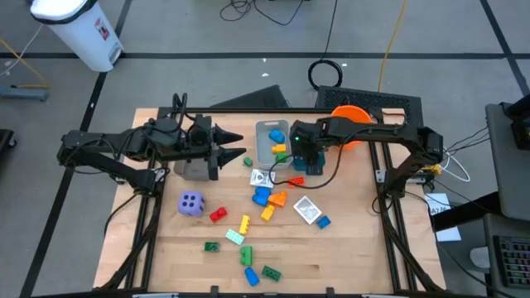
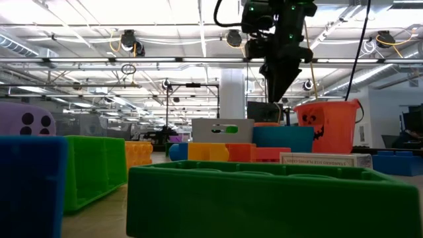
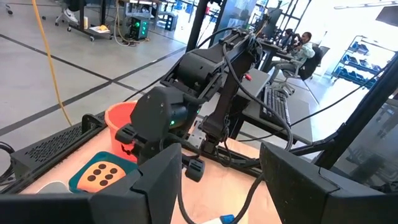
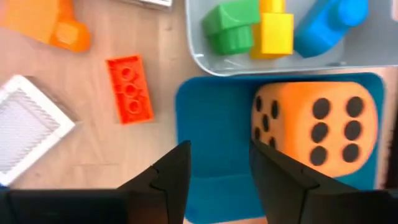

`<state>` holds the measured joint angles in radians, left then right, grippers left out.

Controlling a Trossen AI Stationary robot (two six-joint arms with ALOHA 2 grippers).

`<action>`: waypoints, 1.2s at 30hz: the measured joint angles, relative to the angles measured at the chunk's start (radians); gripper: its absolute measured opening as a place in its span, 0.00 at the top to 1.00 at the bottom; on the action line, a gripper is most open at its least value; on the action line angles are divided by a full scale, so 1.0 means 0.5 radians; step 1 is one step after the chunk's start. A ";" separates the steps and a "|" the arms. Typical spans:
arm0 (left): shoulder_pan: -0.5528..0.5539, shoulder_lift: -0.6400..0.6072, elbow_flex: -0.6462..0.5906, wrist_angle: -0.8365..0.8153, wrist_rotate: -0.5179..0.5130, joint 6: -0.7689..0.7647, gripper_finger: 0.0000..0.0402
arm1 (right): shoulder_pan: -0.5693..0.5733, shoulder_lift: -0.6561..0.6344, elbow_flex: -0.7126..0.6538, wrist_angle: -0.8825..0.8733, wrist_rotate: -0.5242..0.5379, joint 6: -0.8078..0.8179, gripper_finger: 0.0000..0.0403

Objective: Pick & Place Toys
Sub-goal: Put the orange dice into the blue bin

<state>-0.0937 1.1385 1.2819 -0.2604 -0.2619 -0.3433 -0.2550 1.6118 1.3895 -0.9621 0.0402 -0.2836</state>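
Overhead, the right gripper (image 4: 214,171) hangs above the teal bin (image 4: 211,118), fingers narrowly parted and holding nothing. The orange die (image 4: 314,127), black-dotted, sits in that bin. A green brick (image 4: 230,25), yellow brick (image 4: 277,31) and blue brick (image 4: 326,28) lie in the grey bin (image 1: 267,142) just beyond. The purple die (image 1: 191,204) rests near the table's left. The left gripper (image 1: 236,149) waits left of the bins, open wide and empty. No lettering is readable on the white packets (image 1: 307,209).

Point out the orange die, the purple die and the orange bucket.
orange die (image 4: 311,127): right wrist view, dotted top face.
purple die (image 1: 191,204): high view, top face.
orange bucket (image 2: 328,125): low view, front wall.
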 joint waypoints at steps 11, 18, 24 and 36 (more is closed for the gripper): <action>-0.016 0.000 0.001 0.000 0.007 -0.036 0.43 | -0.020 0.014 -0.001 -0.103 -0.188 -0.009 0.64; -0.015 0.000 0.000 0.000 0.007 -0.036 0.43 | -0.027 0.125 -0.001 -0.043 -0.187 -0.032 0.64; -0.015 0.000 0.001 -0.001 0.006 -0.037 0.43 | -0.029 0.216 -0.001 0.042 -0.087 -0.064 0.64; -0.015 0.000 0.001 -0.008 0.006 -0.029 0.43 | -0.153 0.316 0.000 0.094 -0.070 -0.118 0.64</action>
<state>-0.1013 1.1385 1.2823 -0.2646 -0.2588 -0.3579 -0.3313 1.7697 1.3898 -0.9149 0.0052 -0.3426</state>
